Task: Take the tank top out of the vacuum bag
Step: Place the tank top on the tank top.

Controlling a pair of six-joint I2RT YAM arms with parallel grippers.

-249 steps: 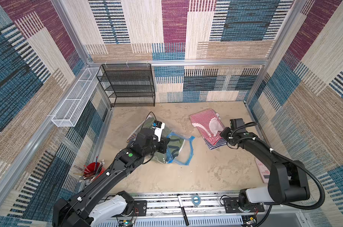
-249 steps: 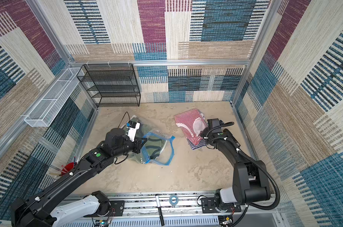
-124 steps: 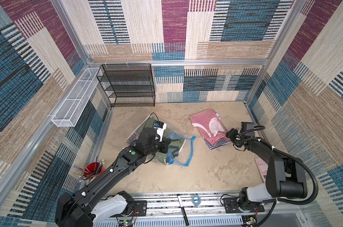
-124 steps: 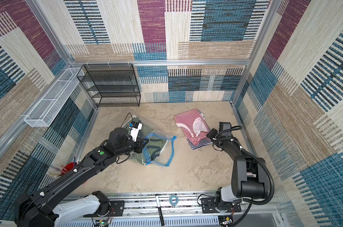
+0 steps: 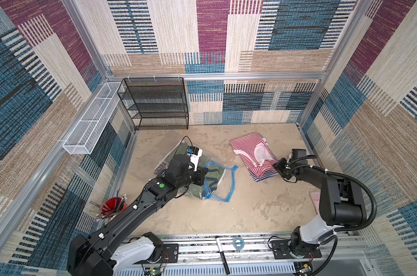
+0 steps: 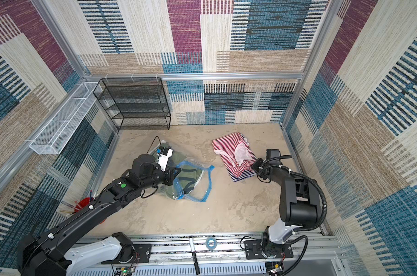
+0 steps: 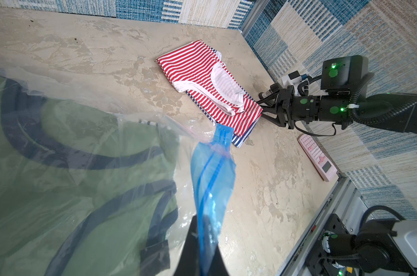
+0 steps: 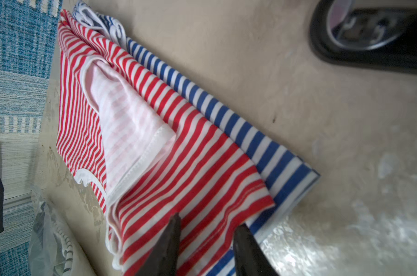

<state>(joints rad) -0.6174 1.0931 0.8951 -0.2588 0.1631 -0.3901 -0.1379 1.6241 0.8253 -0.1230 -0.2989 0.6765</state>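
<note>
Clock bearings are read on the tabletop (image 5: pixel 226 215) in the top views, with 12 at the back wall.

- Vacuum bag (image 5: pixel 220 191): lies crumpled just toward 9 of centre. It is clear plastic, and its blue zip strip (image 7: pixel 212 172) is lifted off the surface.
- Green tank top (image 7: pixel 88 133): dark trim, inside the bag under the plastic. From above it shows through at the bag's 10 o'clock side (image 6: pixel 187 174). A bit of dark-striped cloth also shows in the bag, but what garment it is I cannot tell.
- Left gripper (image 7: pixel 204 236): fingers pinched tight on the zip strip, which runs out from between them. In a top view it sits over the middle of the bag.
- Right gripper (image 8: pixel 208 221): fingers parted with a clear gap and nothing clamped. The tips are at the near corner of the red-striped tank top (image 5: pixel 249 149). The left wrist view shows the same spread fingers (image 7: pixel 260 109) at the cloth's edge.
- The red-striped top lies folded at 2 o'clock, outside the bag, on a blue-striped garment (image 8: pixel 250 133) that sticks out at one side.
- Pink calculator (image 7: pixel 317 156): at 4, against the right wall.
- Black mesh shelf (image 5: pixel 155 102): at 11. The white wire basket (image 5: pixel 90 124) hangs on the left wall.
- Red cup of pencils (image 5: pixel 110 206): at 8.
- On the front rail at 6: a black marker (image 5: pixel 222 253) and a tape roll (image 5: pixel 238 242).
</note>
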